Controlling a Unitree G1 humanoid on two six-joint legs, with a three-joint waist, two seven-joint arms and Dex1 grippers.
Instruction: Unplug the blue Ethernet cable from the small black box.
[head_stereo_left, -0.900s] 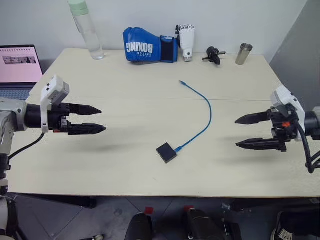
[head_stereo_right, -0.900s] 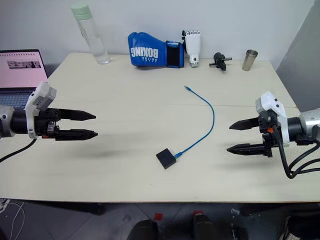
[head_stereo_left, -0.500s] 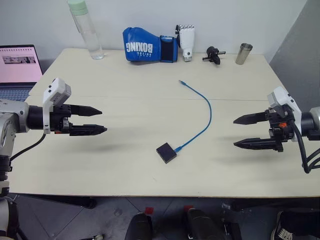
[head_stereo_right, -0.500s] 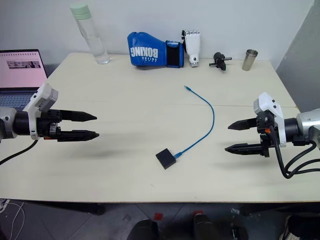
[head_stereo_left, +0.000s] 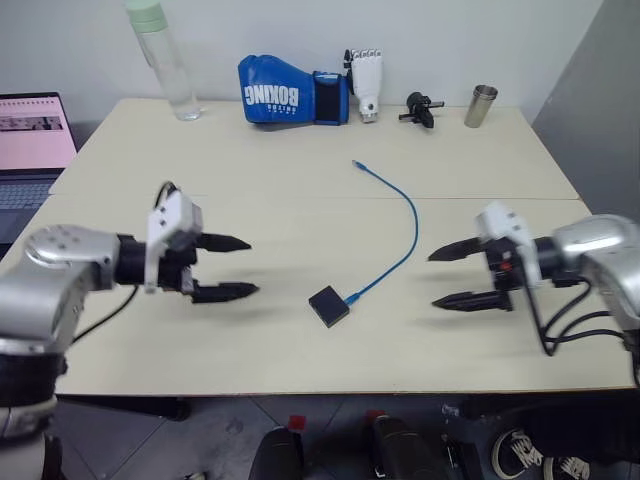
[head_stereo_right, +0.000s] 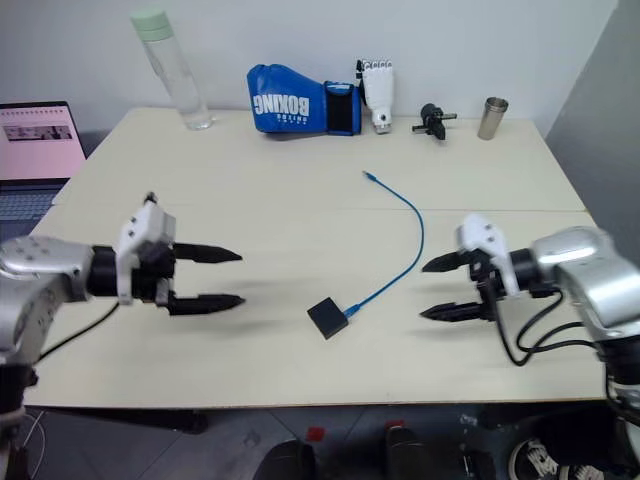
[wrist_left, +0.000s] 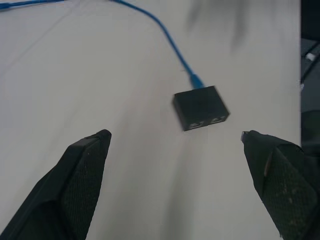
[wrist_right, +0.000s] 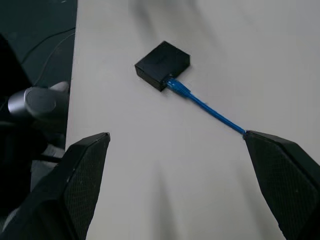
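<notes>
Left wrist view, box: my left gripper (wrist_left: 175, 145) points at the small flat matte-black square box (wrist_left: 201, 107), which lies between my two widely parted fingers; two empty ports face me.
Cable: the thin bright-blue Ethernet cable (head_stereo_left: 405, 245) is plugged into the box's far side and curves away across the table to a loose free end.
Box position: it lies flat near the front middle of the table, between my two hands and touched by neither.
Left gripper: open, empty, level with the box on its left; I judge this placing suits pinning the box.
Right gripper (head_stereo_left: 447, 275): open, empty, just to the right of the cable's run; I judge it is set to take the plug end.
Task state: the plug is seated; unplugging not yet done.
Surface: pale beige table (head_stereo_left: 250, 180), matte, with a seam across its middle.
Back edge: clear water bottle (head_stereo_left: 160, 60), blue boxing glove (head_stereo_left: 285, 92), white robot hand model (head_stereo_left: 366, 82), small black knobbed gadget (head_stereo_left: 420, 107), steel cup (head_stereo_left: 480, 105).
Room: white wall behind; open laptop (head_stereo_left: 30, 150) beside the table on the left; grey panel on the right.
</notes>
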